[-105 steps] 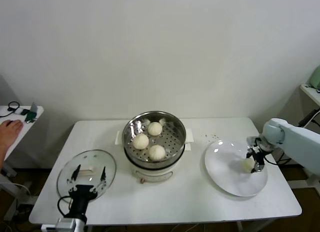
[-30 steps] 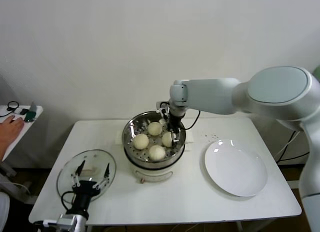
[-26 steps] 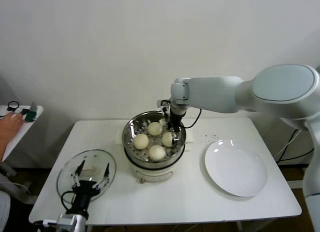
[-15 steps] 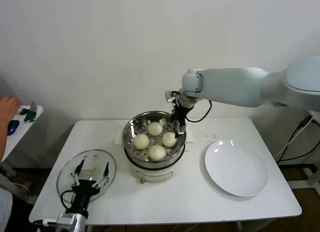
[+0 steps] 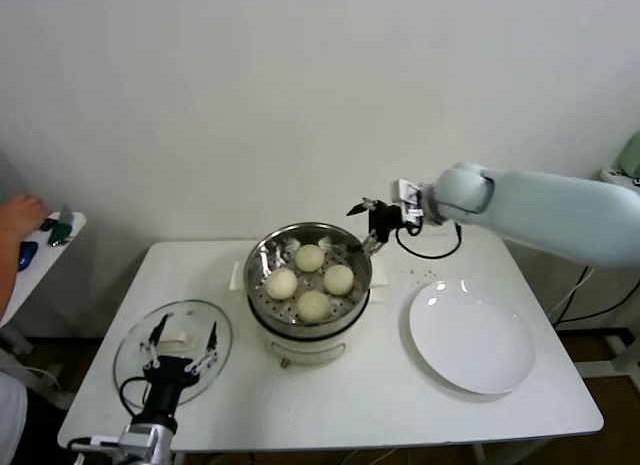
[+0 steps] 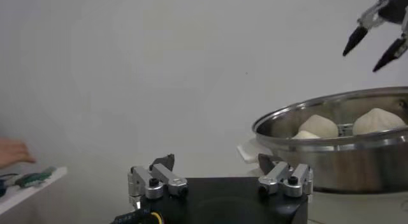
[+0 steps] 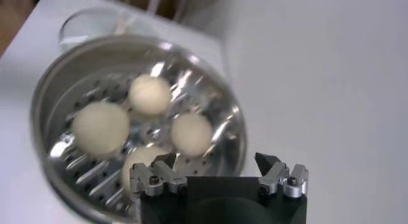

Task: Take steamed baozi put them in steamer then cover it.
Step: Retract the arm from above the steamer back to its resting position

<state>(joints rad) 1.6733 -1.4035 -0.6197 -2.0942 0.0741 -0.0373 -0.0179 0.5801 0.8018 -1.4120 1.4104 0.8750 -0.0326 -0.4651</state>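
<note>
I count 4 steamed baozi (image 5: 310,279) sitting in the steamer (image 5: 309,235), which stands mid-table toward the back edge. They look soft and light, so any regrip would want a gentle pinch across the widest part. What I judge is left is the glass lid (image 5: 173,350), lying near the table's front left corner: stiff, smooth, probably slippery and breakable, so I would take it by its white handle (image 5: 174,338), not the rim. My left gripper (image 5: 181,340) hovers right over that lid, fingers apart, holding nothing. My right gripper (image 5: 372,221) is spread and empty. Compared with 1 second ago, it has lifted out of the basket and pulled back past the steamer's right rim; the white plate (image 5: 472,335) at the right edge, which several seconds ago held 1 bun, is bare.
</note>
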